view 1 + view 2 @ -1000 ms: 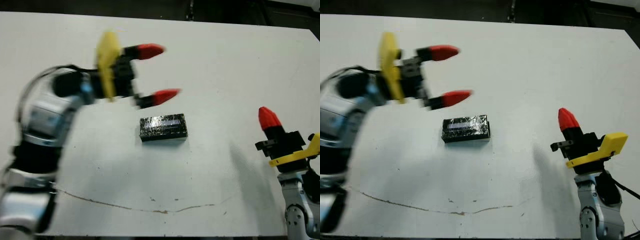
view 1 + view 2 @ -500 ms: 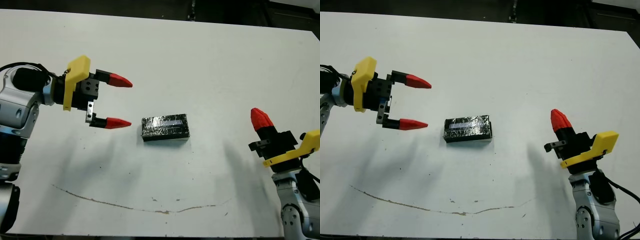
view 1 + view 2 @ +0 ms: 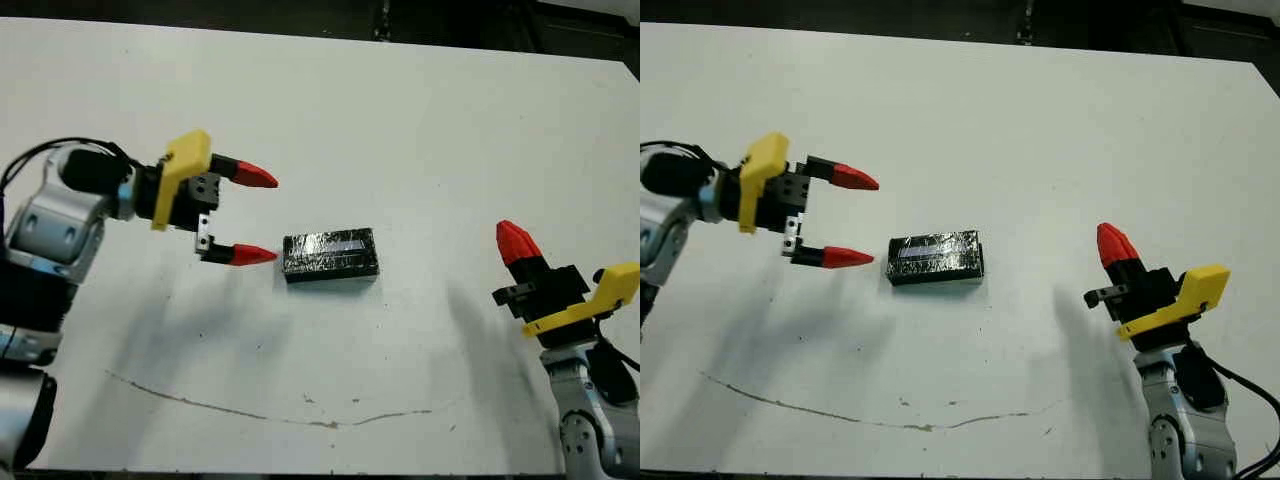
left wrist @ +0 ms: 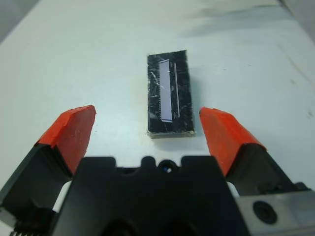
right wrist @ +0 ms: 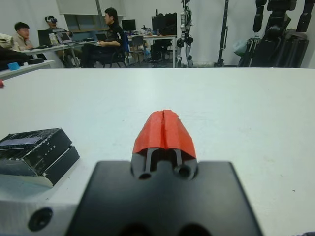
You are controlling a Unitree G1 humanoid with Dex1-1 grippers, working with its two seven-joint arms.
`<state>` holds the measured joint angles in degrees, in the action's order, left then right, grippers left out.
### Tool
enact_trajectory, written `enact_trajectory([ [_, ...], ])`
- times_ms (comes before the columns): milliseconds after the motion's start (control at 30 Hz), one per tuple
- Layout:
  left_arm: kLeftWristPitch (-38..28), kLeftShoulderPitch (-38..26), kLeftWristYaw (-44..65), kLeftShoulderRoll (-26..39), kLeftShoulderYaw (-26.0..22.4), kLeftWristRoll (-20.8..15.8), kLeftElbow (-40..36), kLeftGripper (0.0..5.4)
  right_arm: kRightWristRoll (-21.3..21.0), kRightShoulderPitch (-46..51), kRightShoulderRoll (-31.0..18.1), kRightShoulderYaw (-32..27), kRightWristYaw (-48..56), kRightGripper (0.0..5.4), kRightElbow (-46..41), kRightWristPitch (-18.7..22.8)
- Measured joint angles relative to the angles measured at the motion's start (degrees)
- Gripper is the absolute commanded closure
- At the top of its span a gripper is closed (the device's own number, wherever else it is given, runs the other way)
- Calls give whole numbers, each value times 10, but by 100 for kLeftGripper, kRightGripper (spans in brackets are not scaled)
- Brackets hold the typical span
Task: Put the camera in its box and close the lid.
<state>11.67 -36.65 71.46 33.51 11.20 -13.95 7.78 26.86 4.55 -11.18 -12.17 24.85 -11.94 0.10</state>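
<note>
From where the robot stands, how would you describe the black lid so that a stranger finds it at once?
Look at the middle of the white table, just past the open left pincer. The lid lies flat there, the only loose thing on the table: a glossy, crinkly black rectangle with a pale stripe along its top.
</note>
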Motion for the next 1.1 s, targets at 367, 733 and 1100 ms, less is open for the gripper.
enact_trajectory([
  [367, -9, 21, -32, -5, 18, 35, -18, 3, 3, 1, 0, 0, 4, 540, 2, 0],
  [733, -20, 21, -27, -4, 33, 51, -18, 3, 2, 2, 0, 0, 4, 540, 0, 0],
  [1100, -18, 21, -26, -6, 41, 53, -4, 3, 7, 2, 0, 0, 11, 540, 3, 0],
])
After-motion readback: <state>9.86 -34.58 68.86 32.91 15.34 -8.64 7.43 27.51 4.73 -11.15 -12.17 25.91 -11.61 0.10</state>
